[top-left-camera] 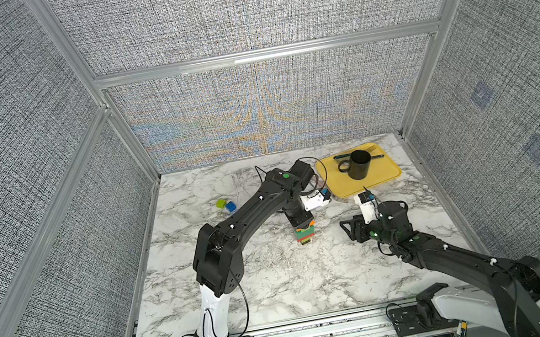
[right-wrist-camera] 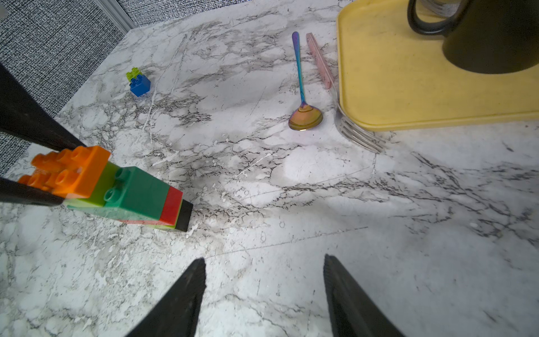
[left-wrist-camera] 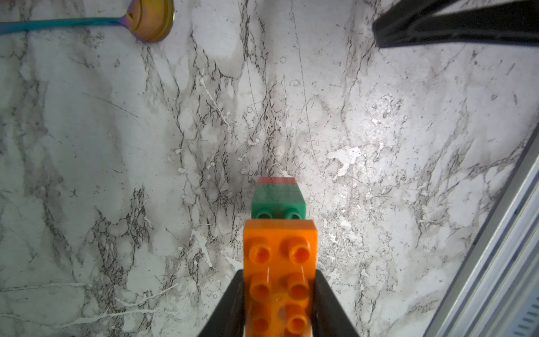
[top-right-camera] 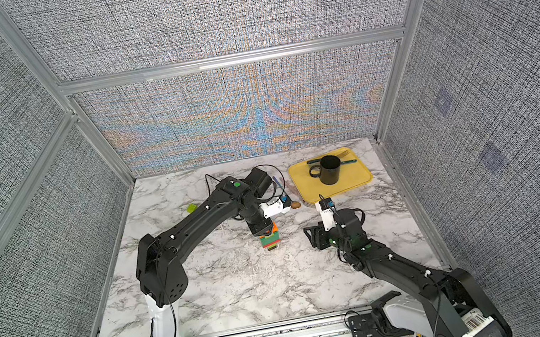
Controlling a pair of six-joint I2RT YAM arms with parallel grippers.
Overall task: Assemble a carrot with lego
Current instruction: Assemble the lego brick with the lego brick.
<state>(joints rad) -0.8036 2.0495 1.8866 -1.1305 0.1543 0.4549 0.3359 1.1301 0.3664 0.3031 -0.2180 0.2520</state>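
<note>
The carrot (top-left-camera: 305,233) (top-right-camera: 271,239) is a brick stack near the table's middle, orange on top, then lime, dark green and red, with its black tip (right-wrist-camera: 184,215) down at the marble. My left gripper (left-wrist-camera: 278,271) comes from above, and its fingers (left-wrist-camera: 233,303) press both sides of the orange brick (right-wrist-camera: 73,172). My right gripper (right-wrist-camera: 264,259) (top-left-camera: 346,229) hovers open and empty to the right of the stack, well apart from it. Loose lego, a blue brick (right-wrist-camera: 140,84) and a lime brick (right-wrist-camera: 133,73), lie together at the far left (top-left-camera: 226,205).
A yellow tray (top-left-camera: 384,173) at the back right holds a black mug (top-left-camera: 358,165) and dark cutlery. To the left of the tray lie an iridescent spoon (right-wrist-camera: 302,87), a pink-handled piece (right-wrist-camera: 319,61) and a fork (right-wrist-camera: 360,137) partly under its edge.
</note>
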